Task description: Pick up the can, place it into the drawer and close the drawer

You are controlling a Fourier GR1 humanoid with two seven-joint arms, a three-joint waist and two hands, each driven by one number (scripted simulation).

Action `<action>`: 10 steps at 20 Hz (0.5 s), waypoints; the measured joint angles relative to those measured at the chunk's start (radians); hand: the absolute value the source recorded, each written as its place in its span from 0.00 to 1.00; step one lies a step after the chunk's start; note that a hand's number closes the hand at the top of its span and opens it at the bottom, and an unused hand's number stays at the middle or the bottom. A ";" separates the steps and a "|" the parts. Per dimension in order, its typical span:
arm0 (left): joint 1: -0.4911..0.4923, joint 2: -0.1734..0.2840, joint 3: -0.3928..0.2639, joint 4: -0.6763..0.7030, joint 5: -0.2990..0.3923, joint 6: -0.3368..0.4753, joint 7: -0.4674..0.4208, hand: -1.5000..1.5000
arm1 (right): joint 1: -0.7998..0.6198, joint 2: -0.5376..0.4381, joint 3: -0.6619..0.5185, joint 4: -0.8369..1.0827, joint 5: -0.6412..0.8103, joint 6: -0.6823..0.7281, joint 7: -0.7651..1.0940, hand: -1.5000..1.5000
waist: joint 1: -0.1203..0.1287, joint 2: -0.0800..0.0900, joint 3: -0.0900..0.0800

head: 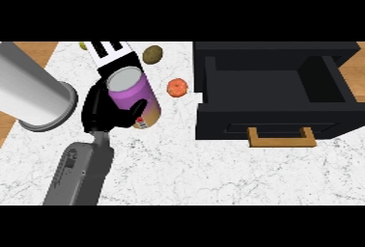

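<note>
can point(133, 94): purple, tilted over the marble counter point(214, 169), left of the open black drawer point(271, 91) | hand point(107, 108): fingers and thumb curled round the can, hiding its far side; left or right unclear | grey cylinder point(32, 91) cut off at left | potato point(152, 54), tomato point(176, 87) beside can

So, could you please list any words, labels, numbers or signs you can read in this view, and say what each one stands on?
None can be read.
Purple can with a grey lid, held in the black left hand: a small red and white mark near its base, too blurred to read.
Black open drawer with a wooden handle: no writing visible.
Grey forearm: faint dark marks, unreadable.
</note>
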 measured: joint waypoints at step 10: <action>-0.179 -0.008 -0.063 -0.049 -0.061 0.158 0.147 1.00 | 0.006 -0.007 0.033 -0.014 0.011 -0.030 0.003 0.00 | -0.006 0.002 0.000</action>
